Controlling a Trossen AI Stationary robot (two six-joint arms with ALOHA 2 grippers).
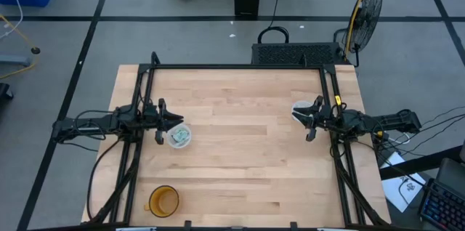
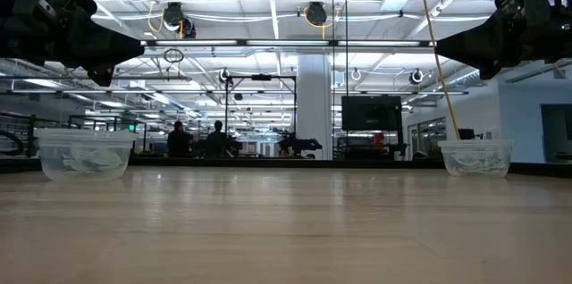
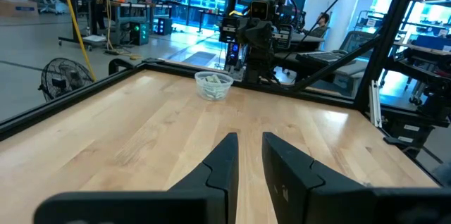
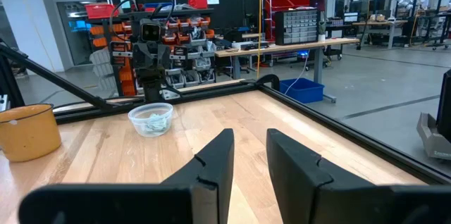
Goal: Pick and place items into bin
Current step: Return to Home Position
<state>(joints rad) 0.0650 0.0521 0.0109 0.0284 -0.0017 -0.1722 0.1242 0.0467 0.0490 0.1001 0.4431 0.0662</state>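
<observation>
The left gripper and right gripper, narrowly parted and empty, hang by the left bin mid-left and the right bin mid-right; a dip could tip 1, spilling packets.

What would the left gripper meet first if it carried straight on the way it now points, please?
Probably the right gripper, facing it across the table; the far bin sits just below that line, though depth is unclear.

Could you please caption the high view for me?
Left gripper near left bin, right gripper near right bin, packets inside.
</observation>
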